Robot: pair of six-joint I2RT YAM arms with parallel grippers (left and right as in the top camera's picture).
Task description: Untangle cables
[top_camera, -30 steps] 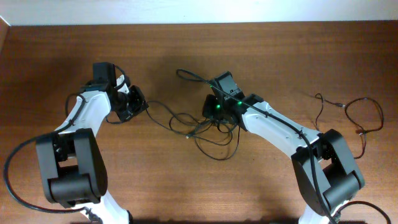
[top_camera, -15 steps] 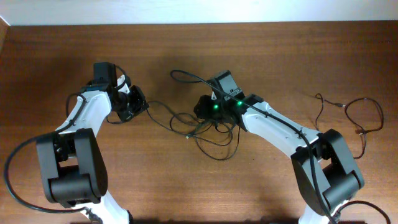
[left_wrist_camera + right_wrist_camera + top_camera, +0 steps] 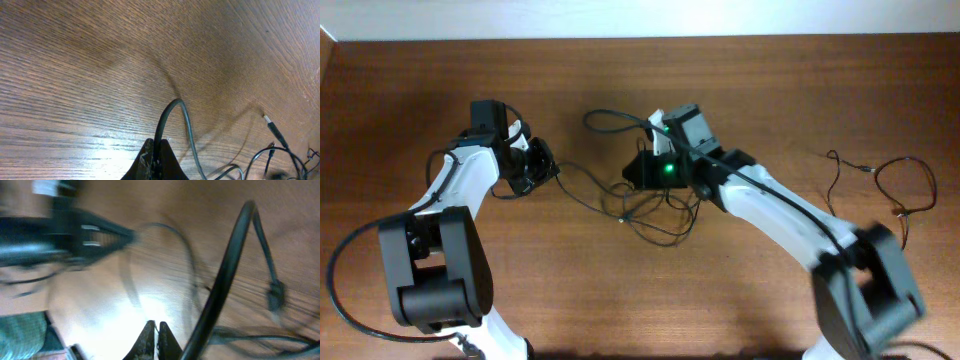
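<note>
We are clenching thin black flexible cables [image 3: 186, 122] in left pincer [image 3: 156, 152] and right pincer [image 3: 156, 330], the tangle lying at the right one's six o'clock.

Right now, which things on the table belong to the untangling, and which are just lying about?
In the job: tangled cables at centre; left fingers shut on one strand; right fingers shut, apparently on another.
Lying about: separate thin cable at the right, apart from the tangle, touched by neither arm.
</note>
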